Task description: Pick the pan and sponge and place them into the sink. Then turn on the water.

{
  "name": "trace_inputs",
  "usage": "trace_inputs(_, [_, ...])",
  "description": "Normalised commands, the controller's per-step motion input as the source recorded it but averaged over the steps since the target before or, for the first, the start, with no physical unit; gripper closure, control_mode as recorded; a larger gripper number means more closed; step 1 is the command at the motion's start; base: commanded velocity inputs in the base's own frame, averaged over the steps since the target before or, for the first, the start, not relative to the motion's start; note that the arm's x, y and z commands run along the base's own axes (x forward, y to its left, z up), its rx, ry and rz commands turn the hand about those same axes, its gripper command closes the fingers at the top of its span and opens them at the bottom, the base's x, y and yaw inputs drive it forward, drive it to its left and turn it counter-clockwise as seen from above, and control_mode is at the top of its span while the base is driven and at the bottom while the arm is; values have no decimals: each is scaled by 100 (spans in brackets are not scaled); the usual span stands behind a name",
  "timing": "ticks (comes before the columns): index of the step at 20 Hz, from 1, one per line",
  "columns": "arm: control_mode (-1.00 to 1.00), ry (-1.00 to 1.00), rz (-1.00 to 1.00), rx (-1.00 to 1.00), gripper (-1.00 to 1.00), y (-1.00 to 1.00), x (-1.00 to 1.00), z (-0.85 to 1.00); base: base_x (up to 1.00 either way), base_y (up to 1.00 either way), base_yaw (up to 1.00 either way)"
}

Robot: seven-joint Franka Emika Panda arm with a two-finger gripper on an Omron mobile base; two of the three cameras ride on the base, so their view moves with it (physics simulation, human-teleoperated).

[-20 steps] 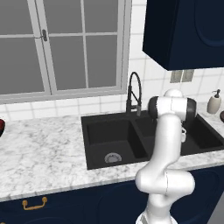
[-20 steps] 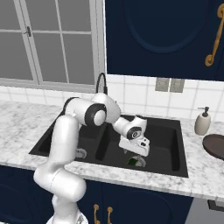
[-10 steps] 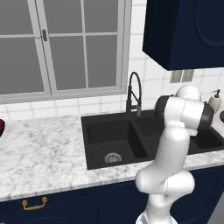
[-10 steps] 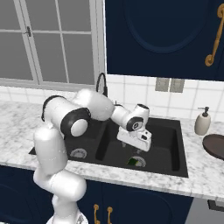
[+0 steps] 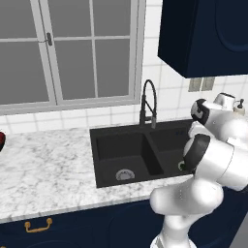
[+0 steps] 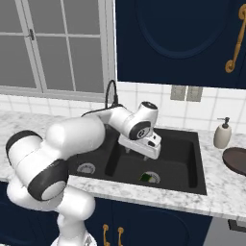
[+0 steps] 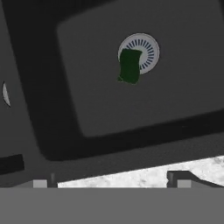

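On the far left of the grey-white marble counter [image 5: 53, 169], a small bit of something dark red [image 5: 2, 141] peeks in at the picture's edge; I cannot tell what it is. Next comes the big black sink with two tubs [image 6: 191, 144]. The left tub has nothing in it but its round silver drain [image 5: 125, 174]. The black bendy tap [image 5: 147, 101] stands behind the wall between the tubs, and no water comes from it.

The right tub holds the little green sponge [image 7: 130, 65]. It lies right on that tub's silver drain [image 7: 148, 47], partly covering it, so it looks dropped in the spot where water would run over it. The robot's gripper [image 6: 140, 151] hangs above this tub, well apart from the sponge, with its two fingers spread wide and nothing between them.

Further right, a white soap bottle [image 6: 222, 134] stands on the counter by the wall. Just past it, the round dark brown pan [image 6: 236, 160] sits flat on the counter, outside the sink. I think the sponge part is done. The pan needs fetching next, and the tap is for later.
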Motion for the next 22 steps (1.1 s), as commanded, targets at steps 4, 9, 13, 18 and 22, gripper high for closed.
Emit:
trace_inputs(4, [-100,-2,-4,-3,-100,18,-44,100,0,0,0])
trace_inputs(9, [-100,-4,-6,-7,-100,13,-42,74,0,0,0])
trace_inputs(13, [-100,0,0,-1,-100,2,0,0,0,0,0])
trace_inputs(18, [-100,0,0,0,-100,0,0,0,0,0,0])
trace_inputs(22, [-100,0,0,0,-100,0,-7,0,0,0,0])
